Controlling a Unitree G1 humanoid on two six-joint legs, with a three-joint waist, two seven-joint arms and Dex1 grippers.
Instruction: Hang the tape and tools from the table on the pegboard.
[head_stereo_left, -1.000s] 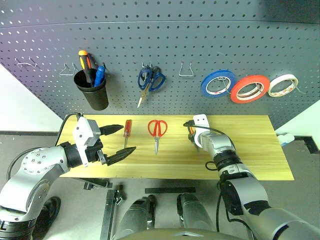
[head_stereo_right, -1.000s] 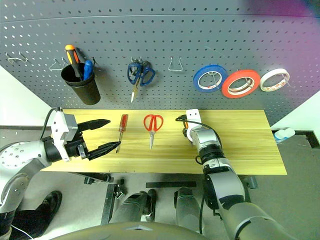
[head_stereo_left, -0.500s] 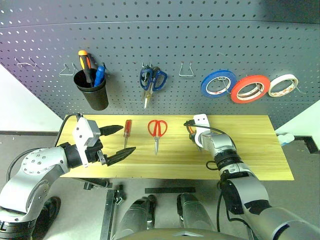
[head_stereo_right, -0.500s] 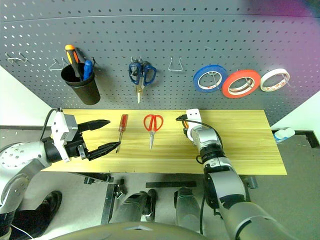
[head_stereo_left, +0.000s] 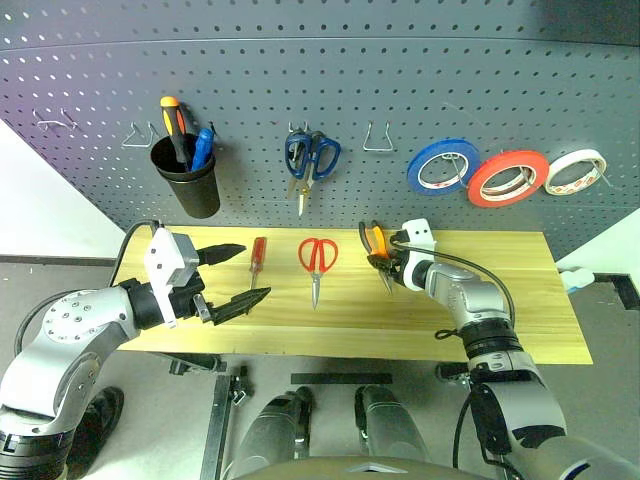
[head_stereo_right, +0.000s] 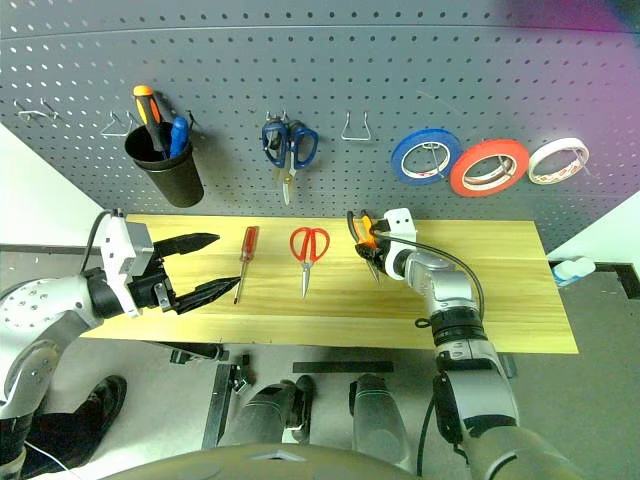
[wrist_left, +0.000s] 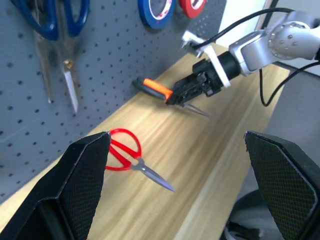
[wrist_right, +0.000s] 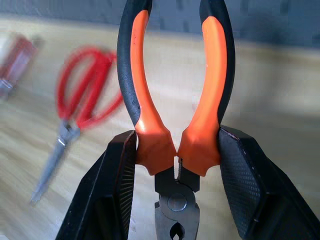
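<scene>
- Altogether we count three tape rolls hung in a row on the pegboard (head_stereo_left: 420, 80): a blue roll (head_stereo_left: 441, 166), the red tape (head_stereo_left: 508, 178) and a white roll (head_stereo_left: 576, 171).
- We count two pairs of scissors: blue-handled scissors (head_stereo_left: 308, 163) hanging blades down on the board, and red-handled scissors (head_stereo_left: 316, 260) flat on the table (head_stereo_left: 540, 300), tips pointing toward the near edge.
- We count three screwdrivers: an orange screwdriver (head_stereo_left: 173, 125) and a blue screwdriver (head_stereo_left: 200, 148) standing in a black cup (head_stereo_left: 188, 185), and the red-handled screwdriver (head_stereo_left: 255, 260) lying on the table left of the red scissors, handle toward the board.
- One pair of pliers (head_stereo_left: 375, 250) is clamped in our right gripper (head_stereo_left: 386, 266) near the pivot; its orange handles point up toward the board, its nose down toward the tabletop.
- Our right forearm reaches over the table's middle, wrist turned leftward.
- Our left gripper (head_stereo_left: 230, 278) hovers at the table's left end with its fingers spread wide, holding nothing, pointing right toward the screwdriver.
</scene>
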